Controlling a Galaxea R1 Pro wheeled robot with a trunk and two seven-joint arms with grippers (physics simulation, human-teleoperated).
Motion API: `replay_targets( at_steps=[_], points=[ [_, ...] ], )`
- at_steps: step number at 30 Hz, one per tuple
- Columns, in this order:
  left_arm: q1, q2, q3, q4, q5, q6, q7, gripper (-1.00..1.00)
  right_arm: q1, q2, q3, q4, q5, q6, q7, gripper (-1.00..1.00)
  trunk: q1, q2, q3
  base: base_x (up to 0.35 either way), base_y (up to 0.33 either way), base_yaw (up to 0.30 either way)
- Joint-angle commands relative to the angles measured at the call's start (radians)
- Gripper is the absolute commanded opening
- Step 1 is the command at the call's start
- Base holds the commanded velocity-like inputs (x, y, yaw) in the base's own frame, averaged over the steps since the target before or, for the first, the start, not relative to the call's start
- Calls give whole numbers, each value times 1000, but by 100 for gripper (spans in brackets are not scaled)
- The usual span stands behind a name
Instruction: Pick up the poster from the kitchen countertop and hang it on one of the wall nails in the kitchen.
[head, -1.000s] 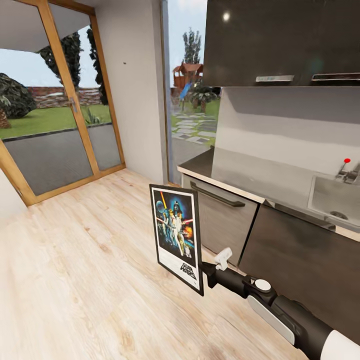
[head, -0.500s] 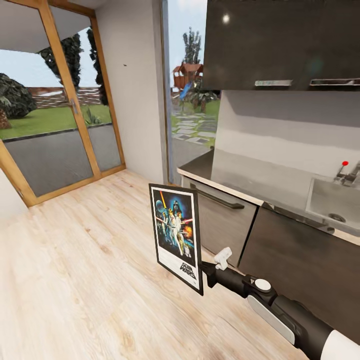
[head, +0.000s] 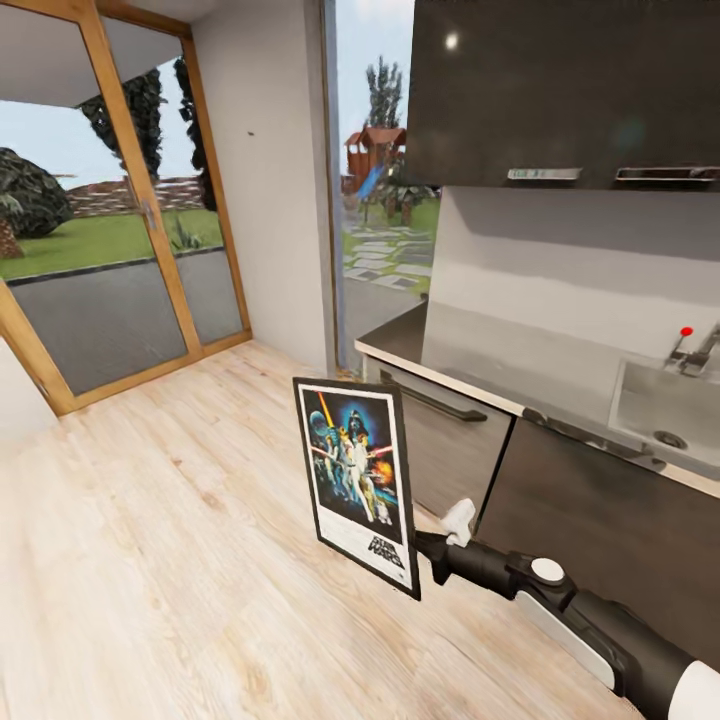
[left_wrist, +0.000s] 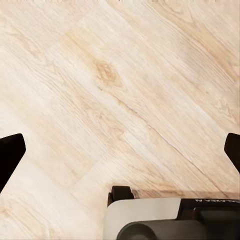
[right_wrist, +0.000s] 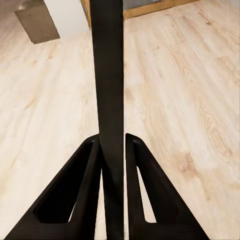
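The poster (head: 358, 480), a portrait Star Wars print in a thin black frame, hangs upright above the wooden floor. My right gripper (head: 428, 548) is shut on its lower right edge. In the right wrist view the frame's edge (right_wrist: 107, 75) is a black bar pinched between the two fingers (right_wrist: 80, 195). A tiny dark wall nail (head: 249, 132) sits high on the light wall strip beside the glass door, well beyond the poster. The kitchen countertop (head: 470, 365) runs to the right. My left gripper (left_wrist: 120, 150) is open over bare floor.
Dark cabinet fronts (head: 450, 440) stand just right of the poster, with an inset sink (head: 665, 410) and tap (head: 697, 350) further right. Dark upper cabinets (head: 560, 90) hang above. A wood-framed glass door (head: 120, 230) fills the left. Open wooden floor (head: 170, 560) lies ahead.
The right arm has drawn the poster slightly nearer and lower in the view, turning its face a little more towards me. The whole view has shifted slightly, so the camera moved.
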Motion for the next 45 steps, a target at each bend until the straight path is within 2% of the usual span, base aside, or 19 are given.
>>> replay_targets(
  at_steps=[1,2,6,45],
  points=[
    [0,-1,2,-2,1,8,-5,100,-1,-12,3,0,-13,-33,29,-100,-4,6,2,0,0,0],
    [0,-1,2,-2,1,8,-5,100,-1,-19,3,1,-14,-65,42,-100,-8,13,5,0,0,0],
    [0,0,1,-2,1,8,-6,100,-1,-26,5,-1,-15,-95,53,-100,-23,41,18,0,0,0],
    [0,0,2,-2,1,8,-6,100,-1,-26,6,-5,-15,-100,53,-100,-172,314,140,0,0,0]
  ],
)
